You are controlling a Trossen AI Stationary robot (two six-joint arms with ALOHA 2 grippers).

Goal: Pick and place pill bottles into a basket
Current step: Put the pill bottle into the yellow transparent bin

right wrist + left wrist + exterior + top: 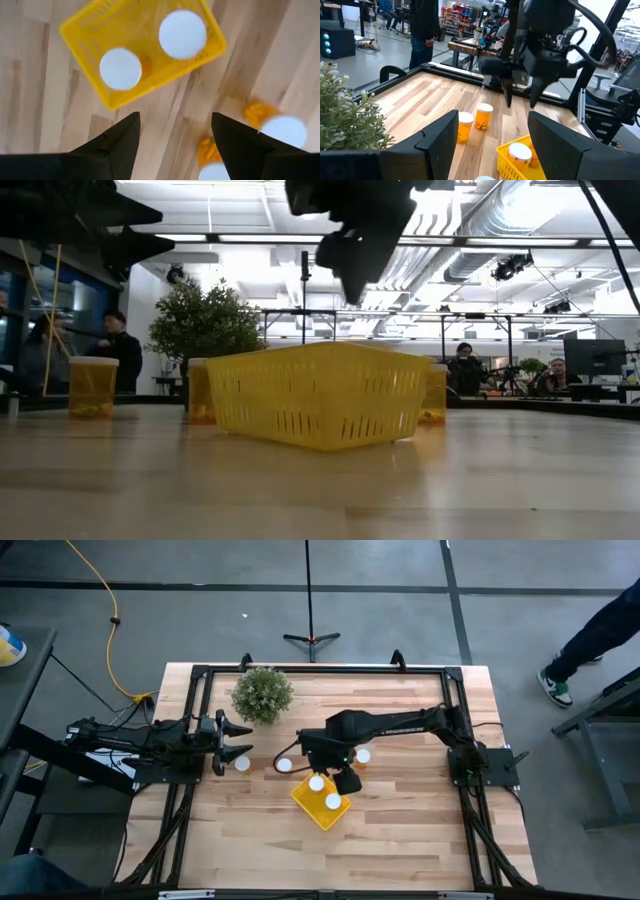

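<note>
Yellow basket (pixel 318 808) holds two bottles (pixel 182 34).
Four more stand outside; right gripper (pixel 346 780) hovers above, spread and empty; left gripper (pixel 226 728) waits, also spread.

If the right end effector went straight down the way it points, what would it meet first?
Probably bare table. The right end effector is open, empty and pointing down, and its fingers frame wood just beside the basket, which holds two pill bottles. Its height is unclear, so the basket rim could be grazed.
</note>
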